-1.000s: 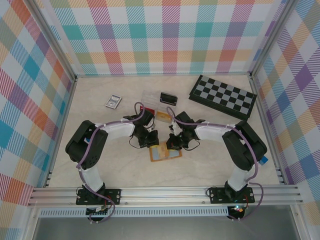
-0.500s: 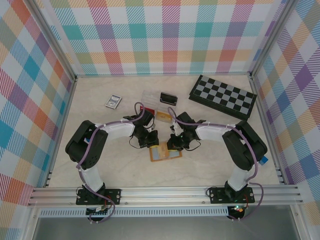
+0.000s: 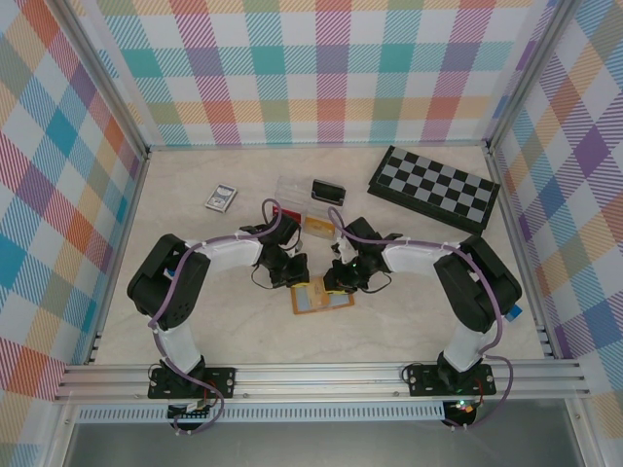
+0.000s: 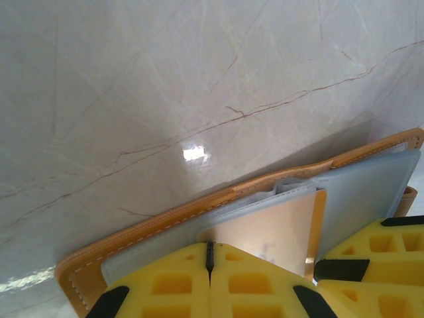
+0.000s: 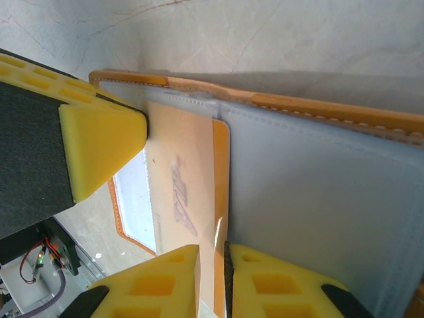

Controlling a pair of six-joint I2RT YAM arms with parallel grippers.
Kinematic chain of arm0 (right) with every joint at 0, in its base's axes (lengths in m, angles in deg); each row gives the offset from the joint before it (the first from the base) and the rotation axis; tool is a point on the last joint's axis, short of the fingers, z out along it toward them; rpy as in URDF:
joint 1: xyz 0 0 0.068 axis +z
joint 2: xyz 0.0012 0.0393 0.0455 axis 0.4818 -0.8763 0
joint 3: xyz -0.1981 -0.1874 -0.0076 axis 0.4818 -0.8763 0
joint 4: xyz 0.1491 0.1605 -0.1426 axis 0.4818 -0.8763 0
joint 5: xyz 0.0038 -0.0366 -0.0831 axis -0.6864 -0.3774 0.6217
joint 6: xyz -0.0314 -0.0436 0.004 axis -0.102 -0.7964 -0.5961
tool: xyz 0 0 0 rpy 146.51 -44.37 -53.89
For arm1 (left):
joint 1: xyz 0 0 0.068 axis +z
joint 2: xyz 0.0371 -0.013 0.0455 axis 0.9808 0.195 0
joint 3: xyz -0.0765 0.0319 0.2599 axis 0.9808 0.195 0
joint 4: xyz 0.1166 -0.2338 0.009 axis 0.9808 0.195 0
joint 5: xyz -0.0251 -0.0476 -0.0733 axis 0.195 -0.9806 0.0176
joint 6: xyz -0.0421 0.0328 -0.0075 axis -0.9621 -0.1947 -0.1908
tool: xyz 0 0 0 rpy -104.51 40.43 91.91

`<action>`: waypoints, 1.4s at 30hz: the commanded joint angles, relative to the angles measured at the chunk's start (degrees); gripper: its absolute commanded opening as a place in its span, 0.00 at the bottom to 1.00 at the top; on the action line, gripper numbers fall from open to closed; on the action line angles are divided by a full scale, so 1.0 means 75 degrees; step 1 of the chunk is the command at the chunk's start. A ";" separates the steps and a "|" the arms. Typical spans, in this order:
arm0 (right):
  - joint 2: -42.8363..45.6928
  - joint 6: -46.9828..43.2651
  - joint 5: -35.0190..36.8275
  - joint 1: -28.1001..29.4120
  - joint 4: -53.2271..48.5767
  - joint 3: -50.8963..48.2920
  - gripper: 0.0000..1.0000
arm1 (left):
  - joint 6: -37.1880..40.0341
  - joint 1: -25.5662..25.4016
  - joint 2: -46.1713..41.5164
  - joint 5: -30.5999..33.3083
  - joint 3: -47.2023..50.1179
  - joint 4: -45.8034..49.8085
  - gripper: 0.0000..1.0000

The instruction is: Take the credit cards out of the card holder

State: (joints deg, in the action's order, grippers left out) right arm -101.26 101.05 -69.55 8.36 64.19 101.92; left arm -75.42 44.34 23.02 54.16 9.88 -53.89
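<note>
The card holder (image 3: 326, 302) lies open and flat on the tabletop (image 3: 180, 223), near the middle and between the two end effectors. From above we see its orange-tan border and pale inner panels, with a tan strip between them.

The left wrist view brings us close to the holder (image 4: 165, 222). We see the stitched edge, the grey-blue panel and a tan credit card (image 4: 265, 232) standing partway out of a pocket. The right wrist view shows the holder (image 5: 318, 199) from the other side, and there we can make out faint print on the card's (image 5: 179, 179) face.

The left end effector (image 3: 292, 272) is clenched. In its own view (image 4: 209, 255) the yellow pads meet along a thin seam with nothing between them, low over the holder's edge. From the right wrist we see one of its tips (image 5: 99, 132) at the card's corner.

The right end effector (image 3: 339, 280) has its pads (image 5: 212, 255) a narrow gap apart, with the card's orange edge running into that gap. We cannot tell whether it pinches the card or has let go.

Both arms bend with elbows out to the sides, forearms reaching inward and wrists pitched down over the holder.

Farther back lie a chessboard (image 3: 435, 189), a clear plastic box (image 3: 292, 187), a small black object (image 3: 328, 190) and a small pack (image 3: 221, 198).
</note>
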 commanded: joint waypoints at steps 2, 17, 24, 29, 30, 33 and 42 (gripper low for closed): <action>-0.0153 0.0045 -0.0255 -0.0022 0.0149 -0.0005 0.19 | 0.0066 -0.0063 0.0396 0.0590 0.0406 0.0601 0.00; -0.0322 0.0039 0.0051 -0.0022 -0.0022 0.0090 0.21 | 0.0070 -0.0064 0.0408 0.0604 0.0418 0.0579 0.00; -0.0305 0.0089 -0.0381 -0.0022 0.0374 -0.0017 0.07 | 0.0063 -0.0062 0.0385 0.0593 0.0417 0.0594 0.00; -0.0116 0.0039 -0.0082 -0.0063 0.0176 -0.0061 0.01 | 0.0097 -0.0064 0.0321 0.0714 0.0406 0.0689 0.00; -0.0063 0.0033 -0.0026 -0.0091 0.0159 -0.0101 0.00 | 0.0121 -0.0058 0.0304 0.0753 0.0395 0.0739 0.00; 0.0058 0.0004 0.0059 -0.0184 0.0137 -0.0232 0.00 | 0.0185 -0.0029 0.0274 0.0871 0.0370 0.0858 0.00; 0.0299 -0.0087 0.0107 -0.0373 0.0058 -0.0474 0.00 | 0.0266 0.0101 0.0127 0.0700 0.0450 0.0794 0.00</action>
State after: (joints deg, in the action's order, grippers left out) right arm -100.51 101.18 -69.81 6.20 66.68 99.73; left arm -74.89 44.56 22.87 54.44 10.14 -53.89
